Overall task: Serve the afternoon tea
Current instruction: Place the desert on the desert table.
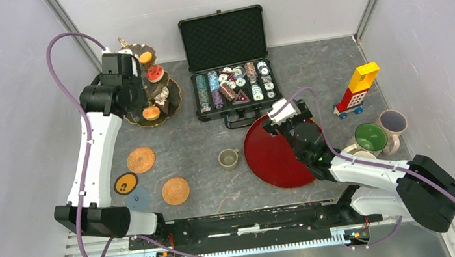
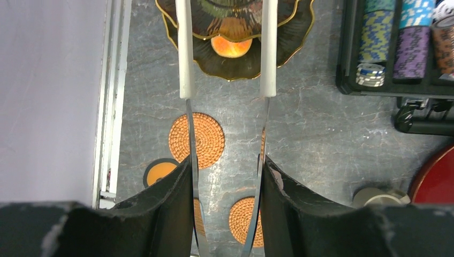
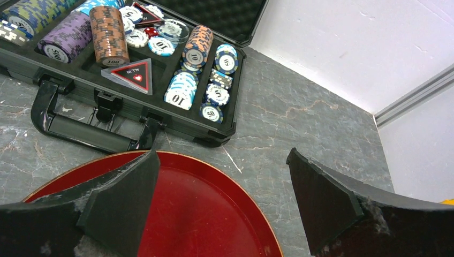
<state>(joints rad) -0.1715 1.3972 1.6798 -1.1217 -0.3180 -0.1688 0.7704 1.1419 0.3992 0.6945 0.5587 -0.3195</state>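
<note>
The dark scalloped three-tier stand stands at the back left with an orange round, a red donut, a cake slice and a second orange round. My left gripper hovers over the stand's left side, shut on metal tongs with white tips. The tongs' arms stand apart above the lower tier and its orange round. My right gripper is open and empty over the far edge of the red tray. A small olive mug sits left of the tray.
The open black poker-chip case lies behind the tray, close to the right gripper. A green mug, a lilac mug and the red-yellow block tower stand at the right. Woven coasters lie front left.
</note>
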